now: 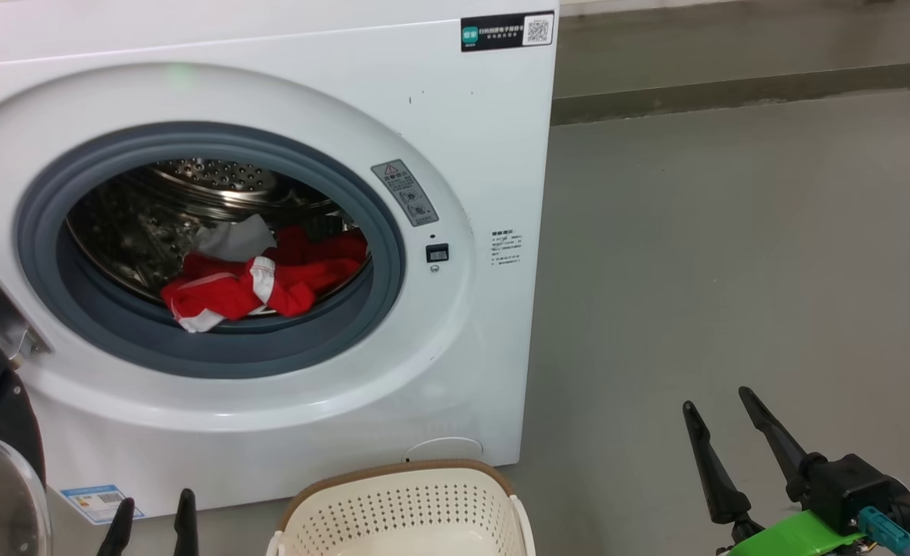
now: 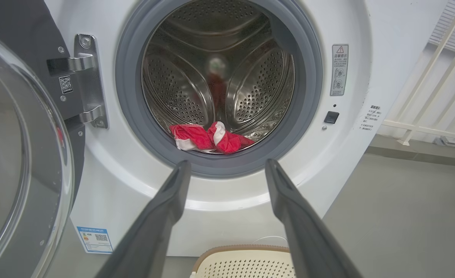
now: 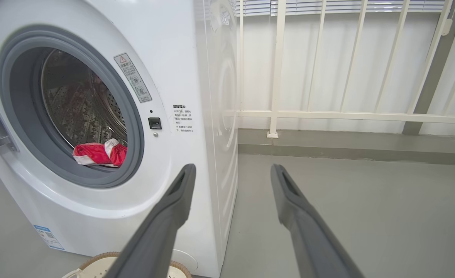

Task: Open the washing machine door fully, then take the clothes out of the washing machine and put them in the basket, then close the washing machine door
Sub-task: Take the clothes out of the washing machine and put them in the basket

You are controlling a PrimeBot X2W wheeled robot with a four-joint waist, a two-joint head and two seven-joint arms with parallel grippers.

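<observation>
Clothes [image 1: 258,287] lie low inside the washing machine [image 1: 462,139], at its mouth. Door [image 2: 22,162] stands open at the machine's left; basket [image 1: 400,469] sits before it. Left gripper [image 1: 156,503] and right gripper [image 1: 717,400] spread, empty, before the machine.

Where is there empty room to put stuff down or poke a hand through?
The grey floor right of the washing machine is bare up to the railing. The drum mouth is open above the clothes. It's crowded in front, where the door and basket sit.
</observation>
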